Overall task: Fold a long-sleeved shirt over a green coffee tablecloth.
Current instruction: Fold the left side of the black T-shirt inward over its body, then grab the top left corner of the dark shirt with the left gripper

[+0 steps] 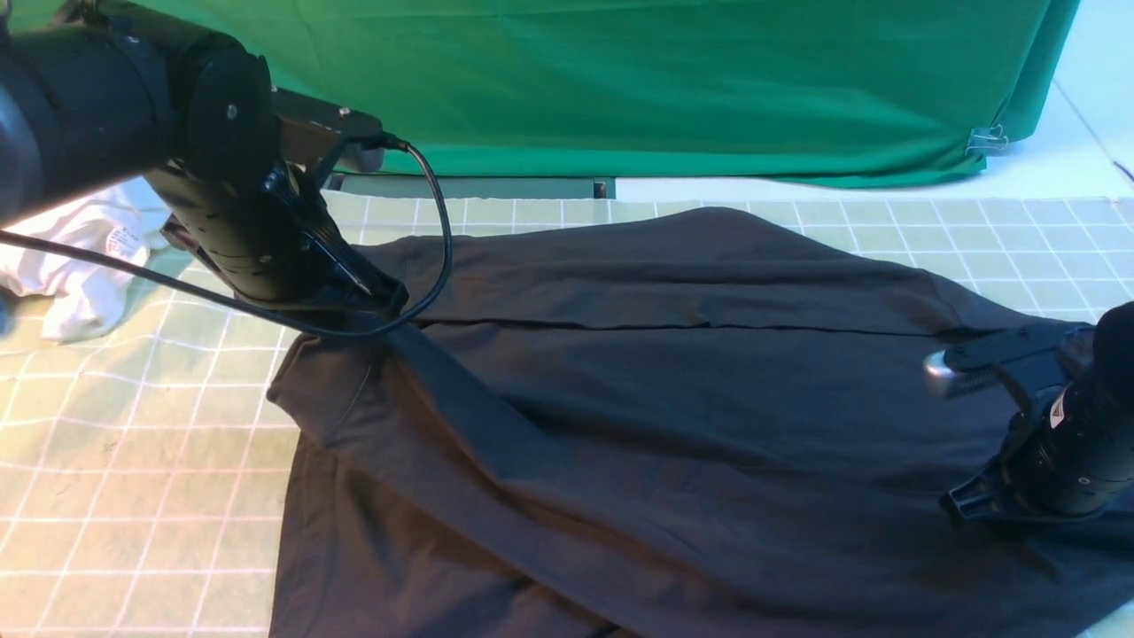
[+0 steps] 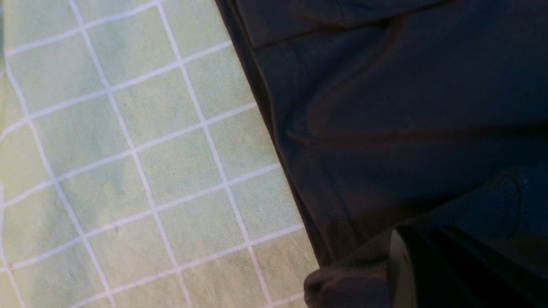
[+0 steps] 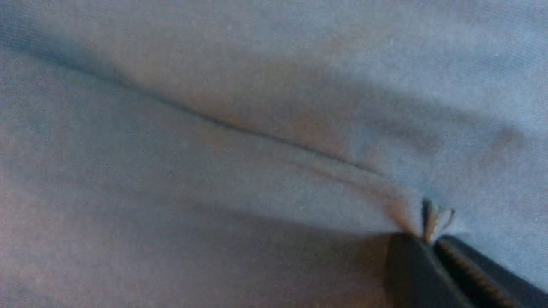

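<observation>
The long-sleeved shirt (image 1: pixel 673 399) lies on the green coffee tablecloth (image 1: pixel 133 461), long axis 9-to-3; left gripper (image 1: pixel 385 301) pinches its 10 o'clock corner, right gripper (image 3: pixel 428 241) nips fabric at 3, both clamped narrow.

Light in the front view is bright and even, with a warm yellow cast on the green coffee tablecloth (image 1: pixel 106 461) at the near left. The long-sleeved shirt (image 1: pixel 664 425) reads dark, its folds marked only by faint shadows. A small glare spot sits on the right gripper (image 1: pixel 946 377). The left arm (image 1: pixel 80 106) (close to the lens) is soft. The left wrist view is sharp on the grid and murky on the shirt. The right wrist view is blurred, grainy and washed grey-blue.
</observation>
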